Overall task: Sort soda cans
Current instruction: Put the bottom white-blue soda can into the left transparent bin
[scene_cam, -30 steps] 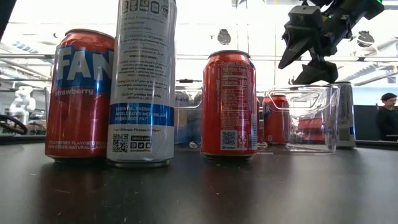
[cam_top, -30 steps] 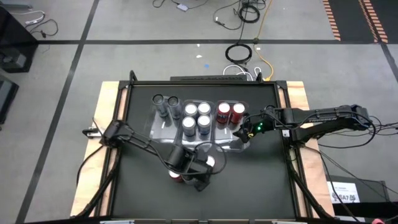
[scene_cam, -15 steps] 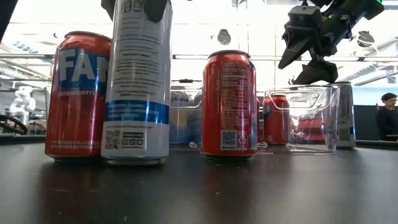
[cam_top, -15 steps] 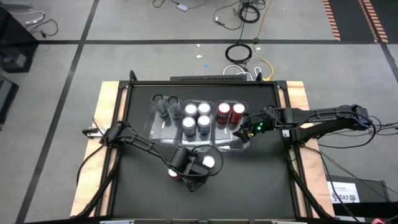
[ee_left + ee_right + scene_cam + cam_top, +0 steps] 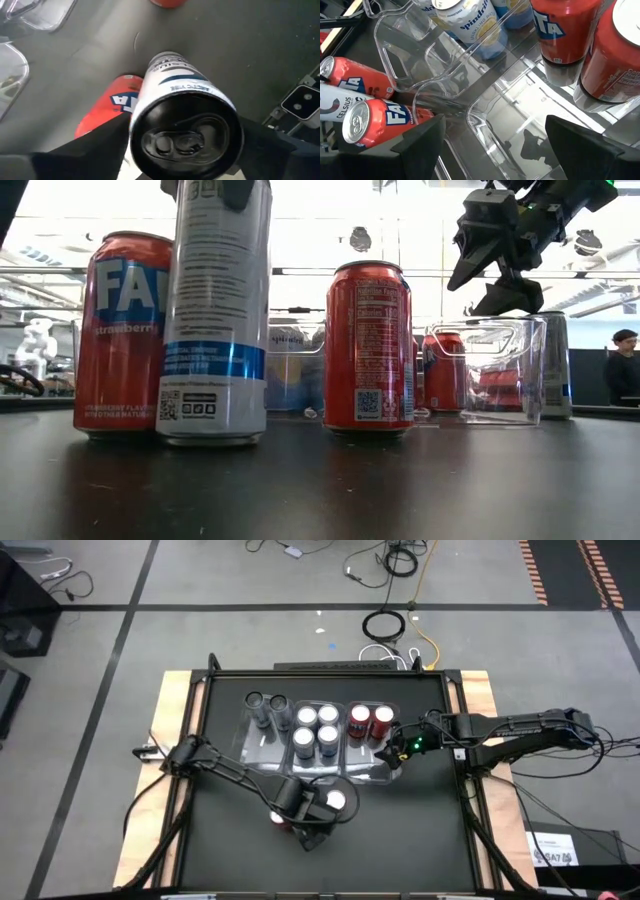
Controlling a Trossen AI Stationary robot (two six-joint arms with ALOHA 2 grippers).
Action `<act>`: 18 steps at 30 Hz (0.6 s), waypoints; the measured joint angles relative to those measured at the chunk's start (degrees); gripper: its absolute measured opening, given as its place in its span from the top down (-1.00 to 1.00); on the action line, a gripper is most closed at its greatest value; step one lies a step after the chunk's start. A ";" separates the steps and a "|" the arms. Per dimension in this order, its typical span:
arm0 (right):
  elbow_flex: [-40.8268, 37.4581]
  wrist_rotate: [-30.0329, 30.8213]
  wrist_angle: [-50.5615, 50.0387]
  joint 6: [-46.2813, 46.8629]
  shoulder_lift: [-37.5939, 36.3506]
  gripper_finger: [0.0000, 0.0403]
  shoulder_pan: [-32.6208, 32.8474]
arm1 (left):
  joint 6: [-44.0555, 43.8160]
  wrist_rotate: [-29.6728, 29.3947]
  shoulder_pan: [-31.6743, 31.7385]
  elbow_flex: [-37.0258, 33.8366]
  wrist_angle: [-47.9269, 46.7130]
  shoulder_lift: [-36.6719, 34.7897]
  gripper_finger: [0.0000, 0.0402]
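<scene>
**A:** Where do we stand with the left gripper (image 5: 312, 823)?

**B:** We see it at the near middle of the table (image 5: 400, 840), with its fingers (image 5: 95, 150) on either side of the white Celsius can (image 5: 214, 310), up by the can's top. In the left wrist view the can fills the space between the two fingers. Whether they are pressing on it or only bracketing it, we cannot tell. In the low view the can's base meets the table, and the can leans slightly.

**A:** And what is around that can?

**B:** A red strawberry Fanta can (image 5: 122, 335) stands just beside it, upright, and a second red can (image 5: 369, 345) stands apart on its other side.

**A:** The right gripper (image 5: 391, 755)?

**B:** We see it hanging over the clear plastic bins (image 5: 345, 776), above the empty near part of the bin that holds two red Fanta cans (image 5: 371, 720) at its far end. Its fingers (image 5: 420, 145) are spread apart, and nothing is between them.

**A:** What about the other cans?

**B:** Four silver-topped cans (image 5: 316, 730) stand in a square in the middle bin; one of them reads Spindrift (image 5: 467, 20) in the right wrist view. Two dark grey cans (image 5: 266, 708) stand side by side at the left end of the bins.
</scene>
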 joint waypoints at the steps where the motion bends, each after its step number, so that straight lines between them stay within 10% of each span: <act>1: 0.01 0.00 0.01 0.00 0.00 -0.67 0.01 | 0.00 0.04 -0.02 0.00 0.03 0.00 -0.53; 18: 0.00 0.08 0.04 -0.01 0.00 -0.67 0.01 | 5.73 1.35 2.54 5.40 -3.07 -0.48 -0.33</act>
